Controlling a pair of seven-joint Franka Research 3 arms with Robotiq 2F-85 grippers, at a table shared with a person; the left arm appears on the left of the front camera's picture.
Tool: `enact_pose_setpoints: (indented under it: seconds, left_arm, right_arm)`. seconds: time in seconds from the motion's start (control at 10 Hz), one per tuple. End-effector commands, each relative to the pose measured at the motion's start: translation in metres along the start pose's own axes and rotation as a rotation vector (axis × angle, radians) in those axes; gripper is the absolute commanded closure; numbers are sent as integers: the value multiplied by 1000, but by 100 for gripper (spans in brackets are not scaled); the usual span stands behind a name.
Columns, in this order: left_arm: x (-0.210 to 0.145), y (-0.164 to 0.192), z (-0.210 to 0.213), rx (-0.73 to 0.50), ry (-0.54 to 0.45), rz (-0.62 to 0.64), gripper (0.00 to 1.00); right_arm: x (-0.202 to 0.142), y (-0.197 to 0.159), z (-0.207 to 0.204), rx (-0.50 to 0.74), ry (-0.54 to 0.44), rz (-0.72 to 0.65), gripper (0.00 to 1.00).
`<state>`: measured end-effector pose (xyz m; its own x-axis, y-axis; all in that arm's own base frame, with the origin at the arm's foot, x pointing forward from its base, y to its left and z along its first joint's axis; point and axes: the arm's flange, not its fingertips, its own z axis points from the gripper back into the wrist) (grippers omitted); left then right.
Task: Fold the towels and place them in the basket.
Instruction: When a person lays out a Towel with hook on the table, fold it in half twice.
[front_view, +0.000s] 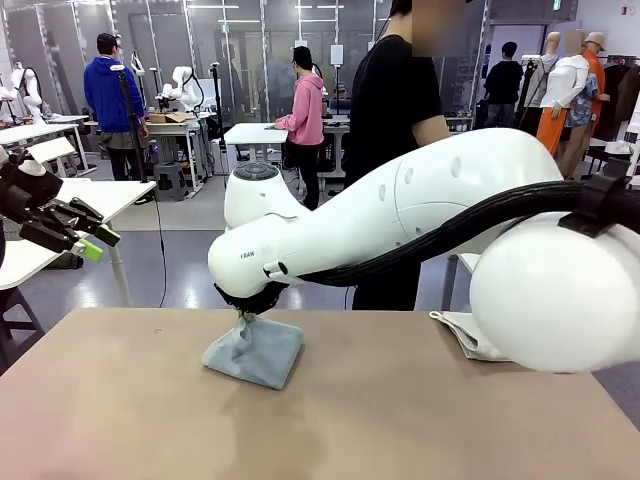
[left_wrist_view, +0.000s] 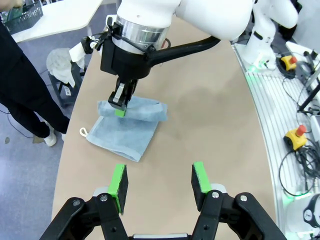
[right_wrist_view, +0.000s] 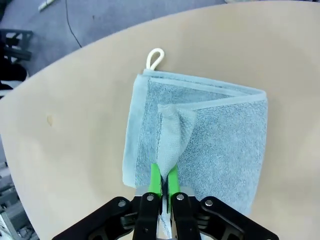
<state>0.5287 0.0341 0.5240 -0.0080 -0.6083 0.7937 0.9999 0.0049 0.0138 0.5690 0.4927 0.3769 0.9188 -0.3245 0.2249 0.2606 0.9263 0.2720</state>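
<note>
A light blue towel (front_view: 257, 352) lies folded on the tan table (front_view: 400, 420), left of the middle. My right gripper (front_view: 243, 312) reaches across from the right and is shut on a raised fold of the towel (right_wrist_view: 215, 140), its jaws (right_wrist_view: 163, 186) pinching the cloth. A white hanging loop (right_wrist_view: 155, 57) sticks out from one corner. From above, the left wrist view shows the right gripper (left_wrist_view: 120, 104) on the towel (left_wrist_view: 127, 137). My left gripper (front_view: 88, 238) hangs open above the table's left edge, with nothing between its pads (left_wrist_view: 118, 182). A dark mesh basket (left_wrist_view: 22, 15) stands on a white table beyond.
An off-white towel (front_view: 462, 332) lies at the table's far right edge, partly behind my right arm (front_view: 430, 200). A person in black (front_view: 395, 110) stands at the far side, with legs (left_wrist_view: 25, 95) close to the table edge. Cables and red stop buttons (left_wrist_view: 300, 131) lie off the other side.
</note>
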Motion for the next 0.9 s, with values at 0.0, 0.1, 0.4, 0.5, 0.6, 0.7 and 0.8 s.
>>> enact_pose_setpoints:
  seconds: [0.0,0.1,0.4,0.5,0.6,0.7,0.8]
  left_arm:
    - [2,-2,1,8,17,13,34]
    - [2,-2,1,8,17,13,34]
    - [2,-2,1,8,17,13,34]
    - [2,-2,1,8,17,13,34]
    - [2,-2,1,8,17,13,34]
    - [2,-2,1,8,17,13,34]
    - [2,-2,1,8,17,13,34]
  right_arm:
    - [-5,5,-16,-3,-73,-100,100]
    - [-2,5,-22,-3,-94,-117,100]
    - [3,6,-38,10,-95,-167,100]
    - [4,7,-42,10,-81,-179,100]
    - [3,6,-43,24,-75,-174,74]
    - [3,5,-41,33,-66,-182,74]
    - [3,3,-38,52,-68,-185,54]
